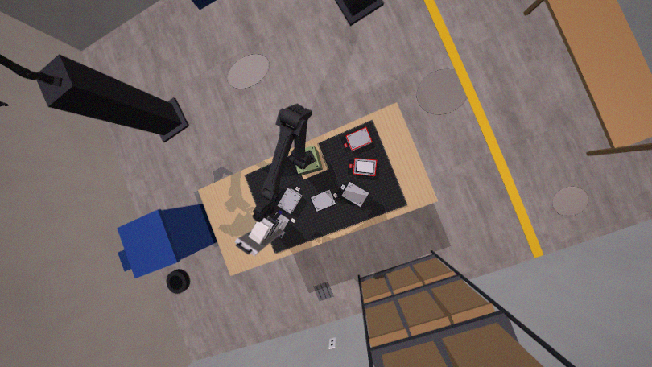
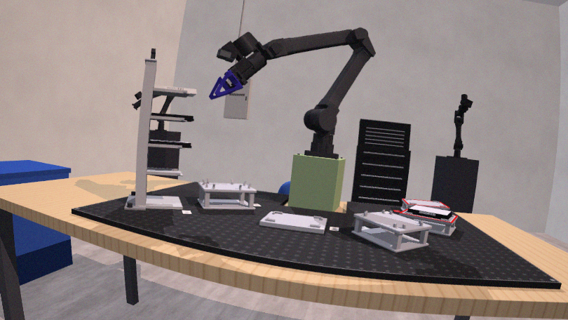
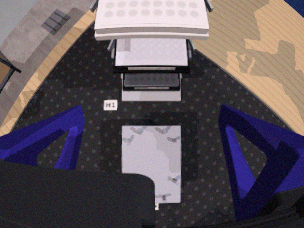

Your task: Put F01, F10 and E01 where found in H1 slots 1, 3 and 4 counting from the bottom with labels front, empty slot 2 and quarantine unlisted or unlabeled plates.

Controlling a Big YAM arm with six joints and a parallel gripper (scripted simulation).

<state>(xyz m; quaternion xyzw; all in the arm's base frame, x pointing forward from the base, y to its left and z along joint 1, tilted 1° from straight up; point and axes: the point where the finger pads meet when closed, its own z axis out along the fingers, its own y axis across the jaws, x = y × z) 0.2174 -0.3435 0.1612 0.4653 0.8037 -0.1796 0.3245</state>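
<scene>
The plate hotel H1 (image 2: 144,130) stands at the left of the black mat (image 2: 278,254). A white well plate (image 2: 177,88) (image 1: 258,231) lies on its top shelf. Dark plates sit on the two middle shelves (image 2: 171,117) (image 2: 170,142); the lower shelves show only partly in the wrist view (image 3: 152,81). I can read the label H1. My gripper (image 2: 219,90) (image 3: 151,112) is open and empty. It hangs in the air just in front of the top shelf, above an empty raised grey nest (image 2: 226,193) (image 3: 152,158).
A flat grey nest (image 2: 294,221) (image 1: 323,200) and a raised grey nest (image 2: 391,230) (image 1: 354,193) stand mid-mat. Two red-edged nests are at the right; one (image 2: 431,210) (image 1: 365,167) holds a plate, the other (image 1: 359,138) looks empty. The arm stands on a green pedestal (image 2: 316,180).
</scene>
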